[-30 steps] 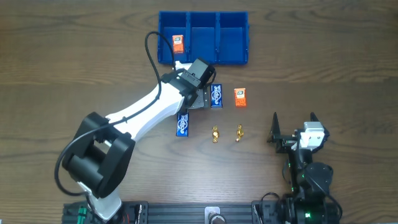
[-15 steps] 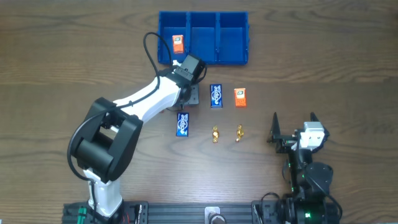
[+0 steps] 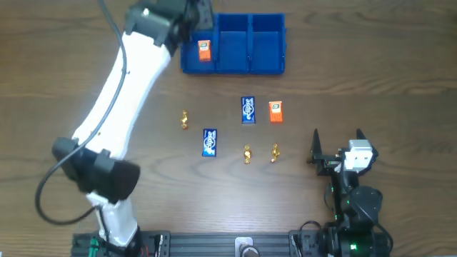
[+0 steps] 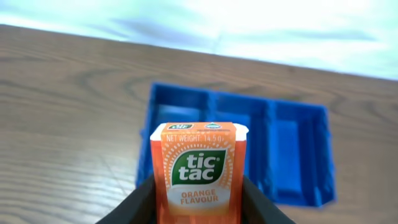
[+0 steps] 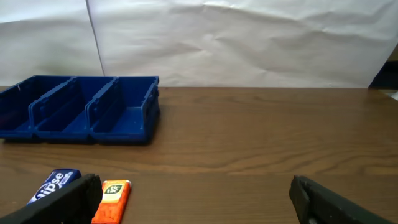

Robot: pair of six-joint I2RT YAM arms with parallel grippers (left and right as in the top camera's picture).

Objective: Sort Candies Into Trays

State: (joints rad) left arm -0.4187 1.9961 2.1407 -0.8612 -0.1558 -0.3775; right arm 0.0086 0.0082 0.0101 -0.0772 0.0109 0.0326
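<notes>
My left gripper [image 4: 202,208] is shut on an upright orange candy box [image 4: 202,171], held above the table with the blue three-compartment tray [image 4: 298,155] beyond it. From above, the left gripper [image 3: 195,11] is raised by the tray's [image 3: 265,43] left end. An orange box [image 3: 204,50] lies in the left compartment. On the table lie another orange box [image 3: 275,111], two blue bars [image 3: 248,110] [image 3: 210,142] and three gold candies [image 3: 185,119] [image 3: 247,153] [image 3: 275,151]. My right gripper [image 3: 336,146] stands open near the front right.
The right wrist view looks across bare wood to the tray [image 5: 81,109], with a blue bar [image 5: 53,185] and the orange box [image 5: 112,194] close by. A white wall backs the table. The left arm [image 3: 121,100] slants across the table's left side.
The left arm has swung from the middle of the table up to the tray's left end and risen. A gold candy that it covered now shows on the left.
</notes>
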